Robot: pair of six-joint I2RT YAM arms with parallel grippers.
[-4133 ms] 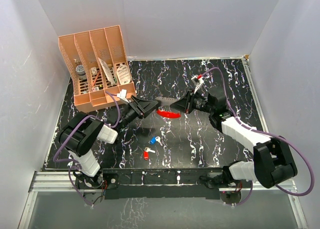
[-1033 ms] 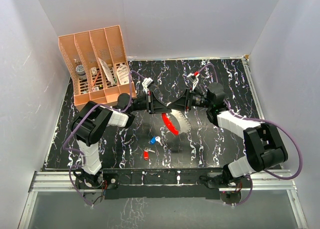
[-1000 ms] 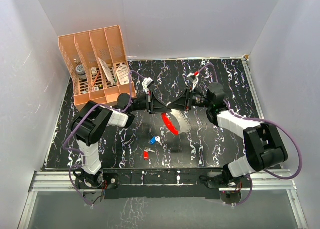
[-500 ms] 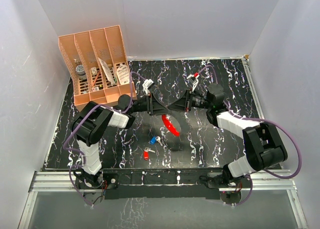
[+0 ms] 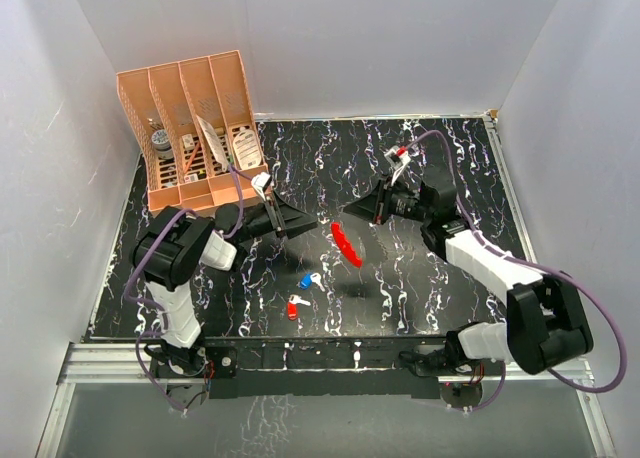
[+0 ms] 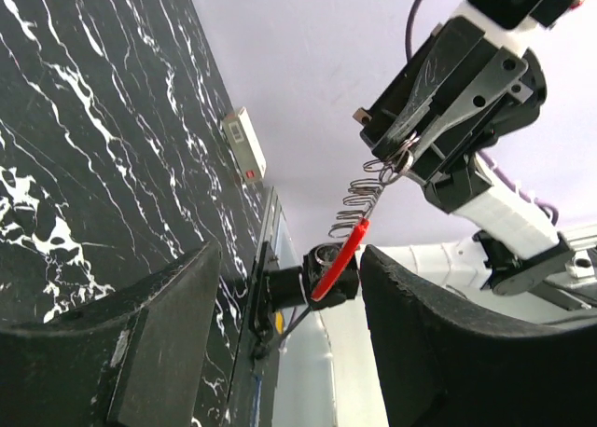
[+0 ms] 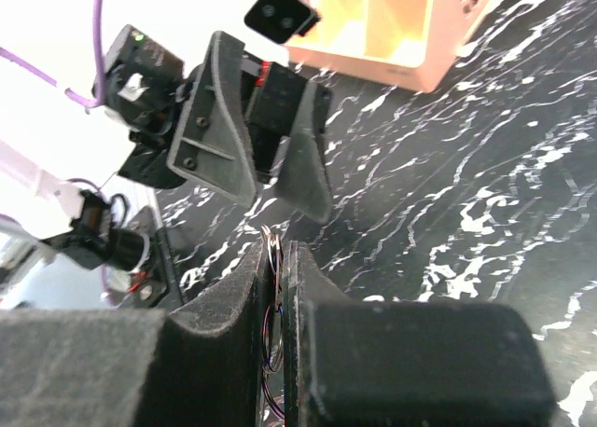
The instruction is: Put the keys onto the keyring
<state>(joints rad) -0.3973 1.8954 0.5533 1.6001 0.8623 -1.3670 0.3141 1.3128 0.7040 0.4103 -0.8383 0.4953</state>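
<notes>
The right gripper [image 5: 360, 212] pinches the keyring [image 5: 346, 244] up high, likely so the 2 keys [image 5: 305, 280] can slide on; the left gripper [image 5: 305, 223] hangs open

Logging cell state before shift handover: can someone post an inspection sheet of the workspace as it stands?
Surface: black marbled tabletop, no spills or damage seen.
Job's things: keyring hangs in the air from the right claw; blue key and red key lie on the tabletop nearer the arm bases, neither on the keyring.
Clutter: peach organiser at the far left, small items in its slots.
Claws: left claw open and empty, facing the keyring; right claw shut on the keyring's wire coil.
Cables: purple cables loop along both arms; none seen across the keys.
Surroundings: white walls on three sides; a small white box by the right wall.
</notes>
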